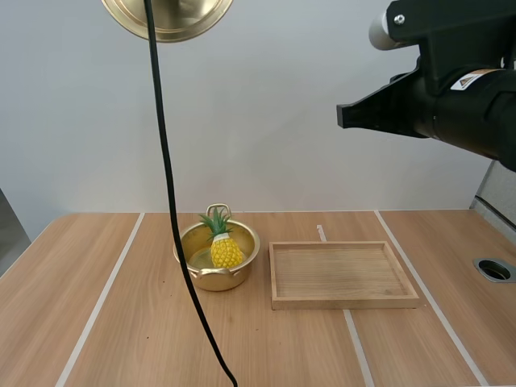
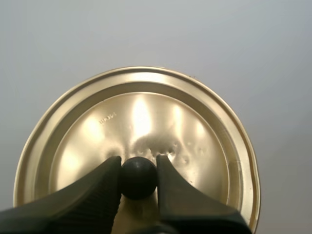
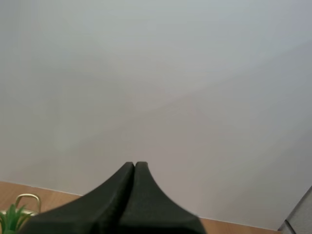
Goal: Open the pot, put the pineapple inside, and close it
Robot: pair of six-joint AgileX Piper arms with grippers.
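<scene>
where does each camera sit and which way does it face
High view: behind and above the bases, facing forward and down at the pot, pineapple in it, and wooden tray; right gripper raised at right.
Left wrist view: on the left arm, facing the lid; left gripper pinches its knob.
Right wrist view: on the right arm, looking forward above the table; right gripper shut, empty.
Shared: the lid, in high and left wrist views.
</scene>
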